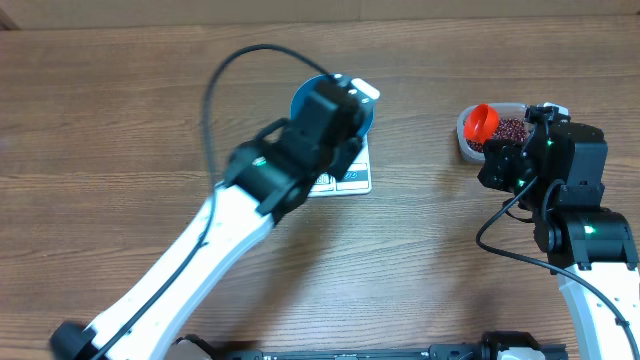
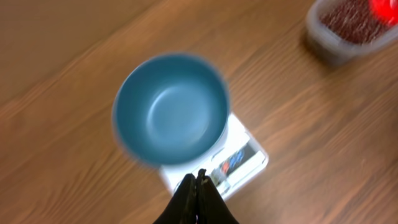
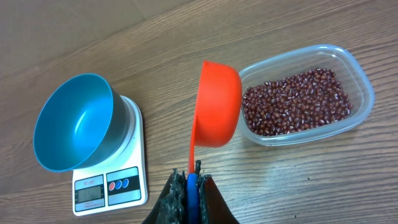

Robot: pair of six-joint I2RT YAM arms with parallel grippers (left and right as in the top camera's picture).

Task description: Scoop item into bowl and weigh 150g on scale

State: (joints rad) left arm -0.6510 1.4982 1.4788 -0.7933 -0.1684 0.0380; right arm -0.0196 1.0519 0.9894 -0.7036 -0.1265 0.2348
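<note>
**Bowl bare, scoop in hand, no beans moved yet**

Progress: the bowl [image 3: 71,124] sits on the scale [image 3: 112,186], ahead-left of the R claw [image 3: 191,178]. Its inside is plain blue with nothing in it, so none of the weigh-out looks done. All the beans [image 3: 292,102] lie in the clear tub [image 3: 364,93], ahead-right of that claw on the table [image 3: 186,37]. Left to do, as I judge it: dip, carry across, tip into the bowl, repeat, and check the readout. The display is too small to read.

R claw: clamped on the handle end of the orange scoop [image 3: 217,102].

L claw [image 2: 198,178]: fingers pressed together, holding nothing. It hangs over the scale's button end, with the bowl just ahead of it.

Orientation: the scoop's long axis runs straight out from the R claw, handle near and cup far. The cup's rounded back bulges toward the tub side and the mouth seems to face the bowl side, i.e. rolled on edge. Can't see inside it. The bean bed is oblong like the tub, with its long axis lying crosswise to the scoop handle.
</note>
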